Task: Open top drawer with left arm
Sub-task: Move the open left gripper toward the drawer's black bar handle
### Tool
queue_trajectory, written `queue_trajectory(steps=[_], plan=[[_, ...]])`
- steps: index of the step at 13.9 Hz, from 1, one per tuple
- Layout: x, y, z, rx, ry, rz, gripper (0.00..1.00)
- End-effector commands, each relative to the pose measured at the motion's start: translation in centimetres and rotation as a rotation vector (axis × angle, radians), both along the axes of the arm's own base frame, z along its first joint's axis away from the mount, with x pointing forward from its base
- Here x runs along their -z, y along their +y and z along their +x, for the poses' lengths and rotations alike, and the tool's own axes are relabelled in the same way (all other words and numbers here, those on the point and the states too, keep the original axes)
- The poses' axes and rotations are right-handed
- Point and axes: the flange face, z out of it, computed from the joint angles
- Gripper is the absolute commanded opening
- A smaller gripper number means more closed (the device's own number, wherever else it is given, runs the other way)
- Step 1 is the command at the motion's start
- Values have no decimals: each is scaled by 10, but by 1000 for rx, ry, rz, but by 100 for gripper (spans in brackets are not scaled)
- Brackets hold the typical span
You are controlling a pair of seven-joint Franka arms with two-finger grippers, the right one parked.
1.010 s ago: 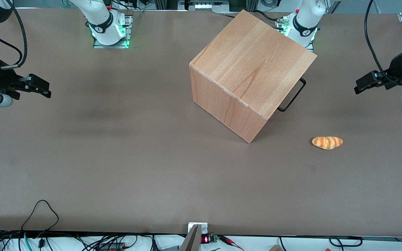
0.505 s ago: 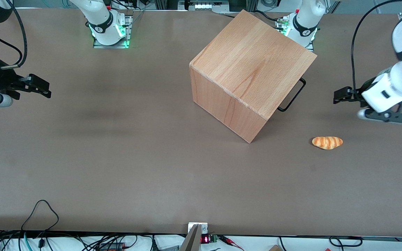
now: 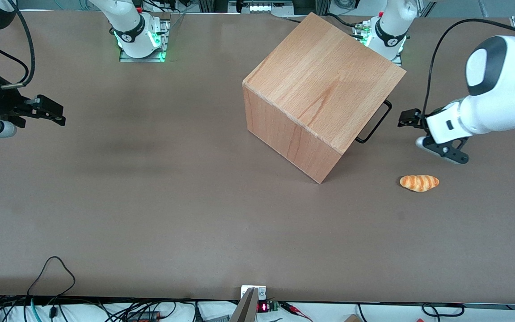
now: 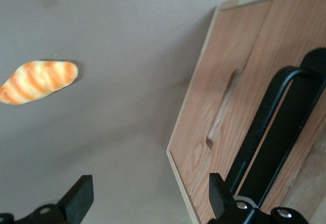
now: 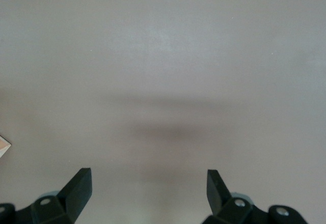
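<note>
A large beech-wood cube cabinet (image 3: 320, 80) stands turned at an angle on the table. In the front view only the thin black U-shaped handle (image 3: 376, 121) of the top drawer shows, sticking out just under the cabinet's top edge. The left wrist view shows the top drawer's flat front panel (image 4: 290, 35) and the handle (image 4: 265, 127) close up. The white left arm (image 3: 494, 103) reaches in from the working arm's end. Its black gripper (image 3: 404, 120) hangs open in front of the drawer, a short gap from the handle. Nothing is between the fingers (image 4: 81, 198) of the gripper (image 4: 148, 198).
A small orange-striped bread roll (image 3: 419, 182) lies on the brown table (image 3: 172, 201), nearer the front camera than the gripper, and it also shows as the roll (image 4: 38, 81) in the left wrist view. A lower panel with a cut-out slot (image 4: 224, 107) adjoins the top drawer's front.
The left arm has swung in from the working arm's end toward the cabinet. Its gripper is now much closer to the drawer handle. Cabinet and roll have not moved.
</note>
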Motion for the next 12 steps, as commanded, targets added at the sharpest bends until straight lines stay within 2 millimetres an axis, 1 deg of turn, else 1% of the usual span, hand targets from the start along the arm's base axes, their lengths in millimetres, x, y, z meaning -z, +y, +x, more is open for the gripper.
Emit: queue_trajectory(steps=[1, 3, 4, 7, 9, 12], plan=[[4, -20, -7, 64, -6, -50, 100], [9, -34, -11, 93, 6, -73, 100], [9, -36, -11, 97, 7, -101, 100], [11, -38, -11, 129, -10, -124, 100], [20, -38, -11, 165, -28, -139, 100], [29, -38, -10, 191, -46, -151, 100]])
